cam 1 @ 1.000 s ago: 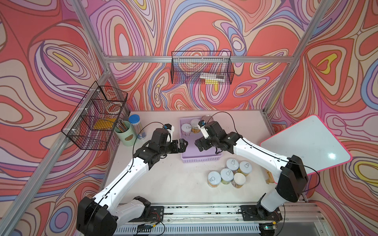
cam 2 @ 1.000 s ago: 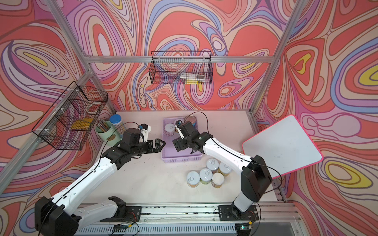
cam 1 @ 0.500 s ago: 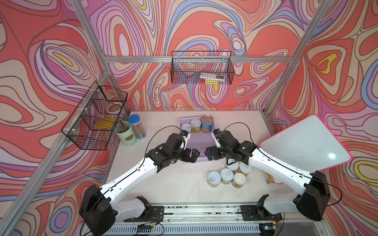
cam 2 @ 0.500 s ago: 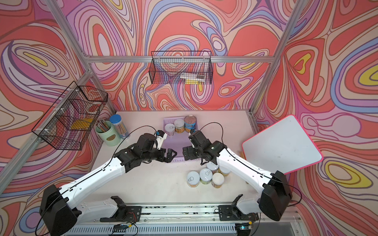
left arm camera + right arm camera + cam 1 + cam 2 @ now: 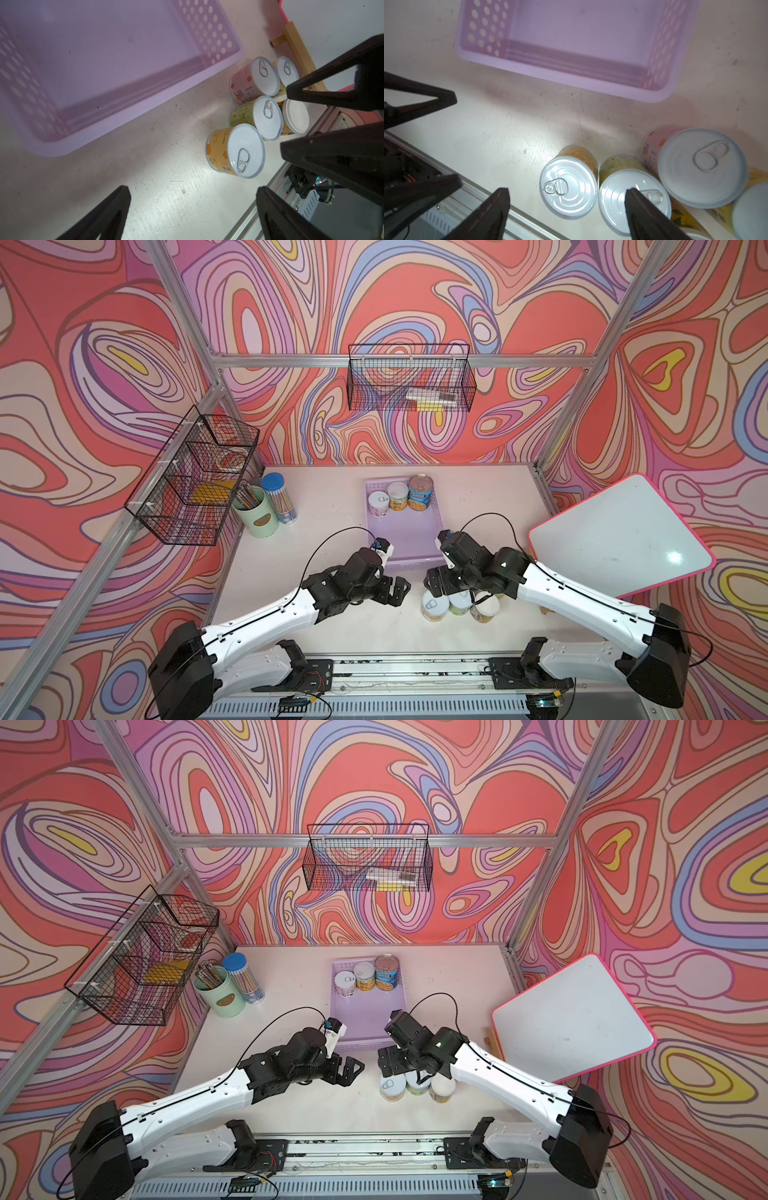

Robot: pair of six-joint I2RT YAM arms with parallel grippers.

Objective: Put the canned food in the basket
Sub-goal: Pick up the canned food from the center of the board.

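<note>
Hovering above bare table [image 5: 332,614] just short of the basket [image 5: 415,531], the left gripper [image 5: 400,591] is spread wide and empty in both top views. The right gripper [image 5: 432,587] sits low over five loose cans [image 5: 457,605], which are upright and bunched near the basket's front edge. Three cans [image 5: 398,497] stand at the basket's far end. Left wrist view: left fingers [image 5: 116,207] well apart with nothing between them, cluster [image 5: 261,116] clear of the basket corner [image 5: 228,54]. Right wrist view: jaws apart around the orange-label can [image 5: 569,166], one finger [image 5: 643,214] across the green-label can [image 5: 612,191]. No grasp, and I cannot tell whether it touches.
</note>
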